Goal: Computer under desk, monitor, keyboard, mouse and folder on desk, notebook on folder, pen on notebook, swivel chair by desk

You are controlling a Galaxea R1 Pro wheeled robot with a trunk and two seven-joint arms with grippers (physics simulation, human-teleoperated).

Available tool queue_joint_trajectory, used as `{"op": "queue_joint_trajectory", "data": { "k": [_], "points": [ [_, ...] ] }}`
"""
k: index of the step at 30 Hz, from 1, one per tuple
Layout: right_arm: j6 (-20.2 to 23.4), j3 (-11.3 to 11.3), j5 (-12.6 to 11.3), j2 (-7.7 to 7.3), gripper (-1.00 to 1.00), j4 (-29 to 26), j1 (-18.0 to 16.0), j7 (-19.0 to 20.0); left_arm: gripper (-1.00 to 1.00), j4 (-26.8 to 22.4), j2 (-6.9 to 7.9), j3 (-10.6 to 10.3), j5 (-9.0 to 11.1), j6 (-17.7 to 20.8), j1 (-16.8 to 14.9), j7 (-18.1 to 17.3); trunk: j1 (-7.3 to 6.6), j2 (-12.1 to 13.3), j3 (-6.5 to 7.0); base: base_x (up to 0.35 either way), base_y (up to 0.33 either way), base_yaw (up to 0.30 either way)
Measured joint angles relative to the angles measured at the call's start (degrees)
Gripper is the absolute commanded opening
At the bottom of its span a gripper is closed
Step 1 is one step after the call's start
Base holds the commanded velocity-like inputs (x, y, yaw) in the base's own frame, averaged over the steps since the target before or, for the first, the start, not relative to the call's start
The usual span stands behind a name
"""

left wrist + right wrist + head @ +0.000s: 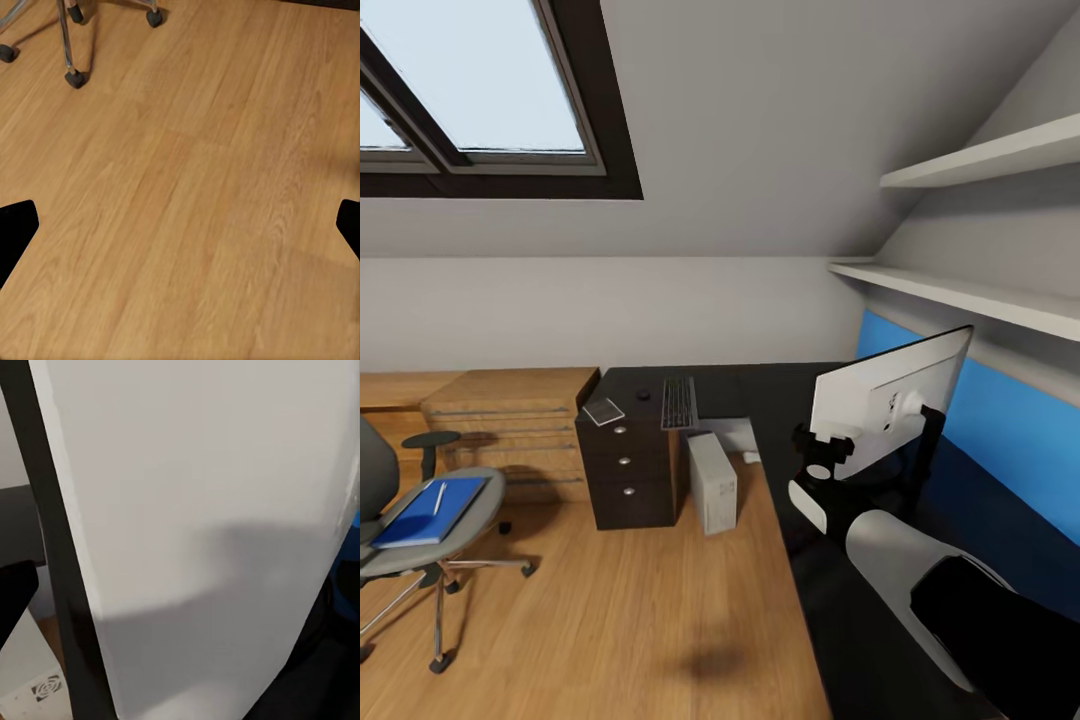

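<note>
The monitor [888,398] stands on the black desk [760,395] at the right, its white back [202,510] toward me. My right gripper [822,445] is at the monitor's near edge and open [180,592], the edge lying between its fingers. The keyboard [679,402], the mouse [644,395] and the notebook [603,410] lie on the desk's far wing. Under that wing stands the computer [713,483]. At the left the swivel chair [480,510] carries the blue folder [422,515] with the pen [439,497] on it. My left gripper [180,232] hangs open over the floor.
A light-wood drawer chest [510,420] stands against the wall left of the desk's pedestal [626,470]. Two white shelves [970,290] run above the blue wall panel [1010,420]. The chair's casters [73,78] rest on the wood floor [620,610].
</note>
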Motion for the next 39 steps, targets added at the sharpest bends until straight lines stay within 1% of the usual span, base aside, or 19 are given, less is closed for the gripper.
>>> {"op": "queue_joint_trajectory", "data": {
  "k": [7,19,29,35,39],
  "points": [
    [0.0,0.0,-0.1,-0.03,1.00,0.1,0.0,-0.1,1.00,0.0,-0.01,0.0,0.0,0.0,0.0,0.1,0.00,0.0,0.00,0.184,0.013,0.000],
    [0.1,-0.1,-0.3,-0.04,1.00,0.1,0.0,-0.2,1.00,0.0,-0.06,0.0,0.1,0.0,0.0,0.3,0.01,0.0,0.00,0.031,0.001,0.000],
    [0.2,-0.1,-0.4,-0.44,1.00,0.2,0.0,-4.4,1.00,0.0,-0.07,0.0,0.1,0.0,0.0,0.3,0.01,0.0,0.00,0.001,0.000,0.000],
    [0.2,0.0,-0.4,-0.39,1.00,0.2,0.0,-5.0,1.00,0.0,-0.06,0.0,-0.1,0.0,0.0,0.3,0.01,0.0,0.00,-0.012,-0.001,0.000],
    [0.2,0.0,-0.4,-0.38,1.00,0.2,0.0,-5.1,1.00,0.0,-0.06,0.0,-0.2,0.0,0.0,0.3,0.03,0.0,0.00,-0.221,-0.108,0.000]
  ]
}}
